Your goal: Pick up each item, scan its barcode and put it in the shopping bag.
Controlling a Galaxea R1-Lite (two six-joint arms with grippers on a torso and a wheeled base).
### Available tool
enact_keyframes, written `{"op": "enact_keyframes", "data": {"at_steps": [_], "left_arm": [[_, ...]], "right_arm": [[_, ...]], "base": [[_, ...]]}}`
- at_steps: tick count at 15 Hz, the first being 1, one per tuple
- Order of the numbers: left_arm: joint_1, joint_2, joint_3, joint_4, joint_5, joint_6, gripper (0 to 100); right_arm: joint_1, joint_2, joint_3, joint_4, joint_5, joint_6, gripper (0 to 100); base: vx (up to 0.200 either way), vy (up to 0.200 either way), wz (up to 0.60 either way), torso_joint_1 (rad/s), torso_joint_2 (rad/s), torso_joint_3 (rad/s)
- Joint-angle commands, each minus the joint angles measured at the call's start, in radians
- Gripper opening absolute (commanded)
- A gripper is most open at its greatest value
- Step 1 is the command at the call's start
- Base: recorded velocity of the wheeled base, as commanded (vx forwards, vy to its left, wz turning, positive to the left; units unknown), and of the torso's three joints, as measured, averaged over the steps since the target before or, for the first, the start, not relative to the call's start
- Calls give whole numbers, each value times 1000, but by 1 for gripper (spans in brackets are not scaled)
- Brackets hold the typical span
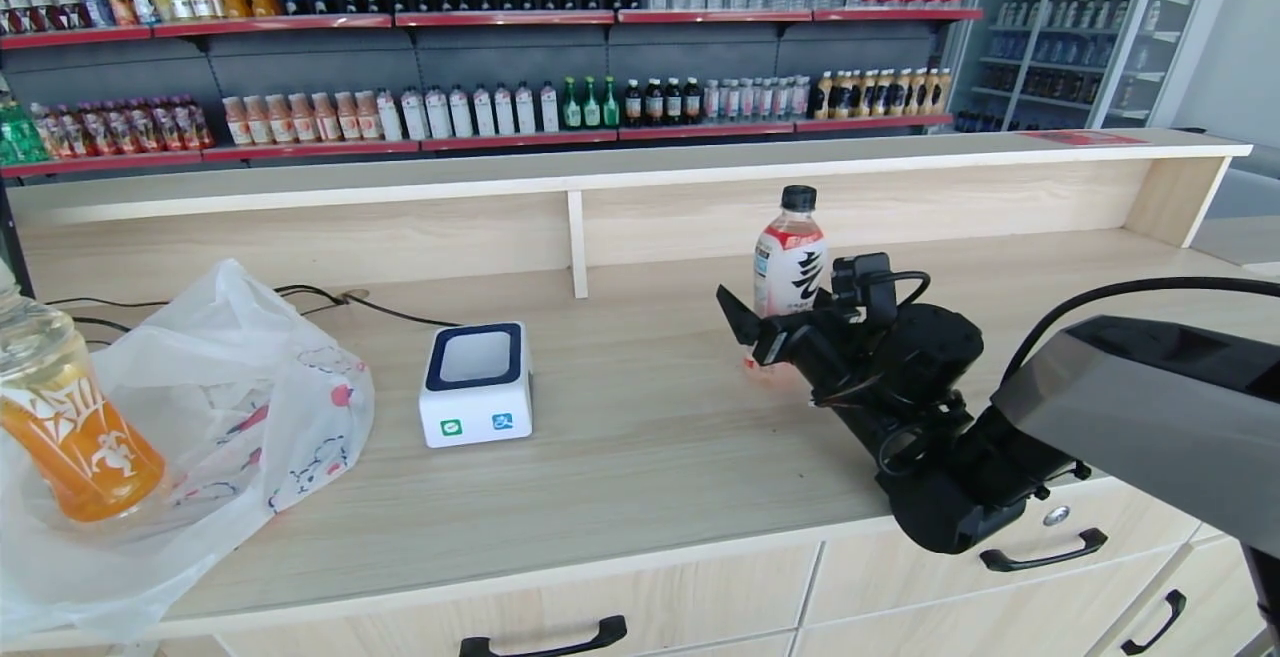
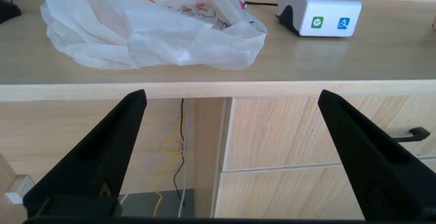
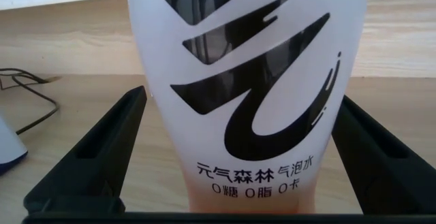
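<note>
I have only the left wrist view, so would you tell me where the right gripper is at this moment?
Observer: The right gripper is over the counter, at a white bottle that stands upright.
Operator: Is it shut on the bottle?
Observer: No, its fingers stand open on either side of it.
Operator: What is the orange thing at the bag?
Observer: A bottle of orange drink, upright, apparently inside the shopping bag.

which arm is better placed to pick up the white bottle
Right: the right gripper is open around the white bottle; the left gripper sits below the counter edge near the shopping bag.
</note>
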Motion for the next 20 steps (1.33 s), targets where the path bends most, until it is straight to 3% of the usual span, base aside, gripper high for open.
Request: {"op": "enact_keyframes", "data": {"at_steps": [1, 8, 9, 20], "left_arm": [[0, 0, 0, 0, 0, 0, 100], [0, 0, 0, 0, -1, 2, 100], [0, 0, 0, 0, 0, 3, 100], [0, 0, 0, 1, -1, 0, 100]], "right_arm": [[0, 5, -3, -1, 1, 1, 100], [0, 6, -3, -1, 12, 9, 100], [0, 5, -3, -1, 12, 9, 0], [3, -69, 10, -1, 10, 17, 0]], "base": [[0, 0, 0, 0, 0, 0], [0, 0, 0, 0, 0, 0], [0, 0, 0, 0, 0, 0], [0, 0, 0, 0, 0, 0]]}}
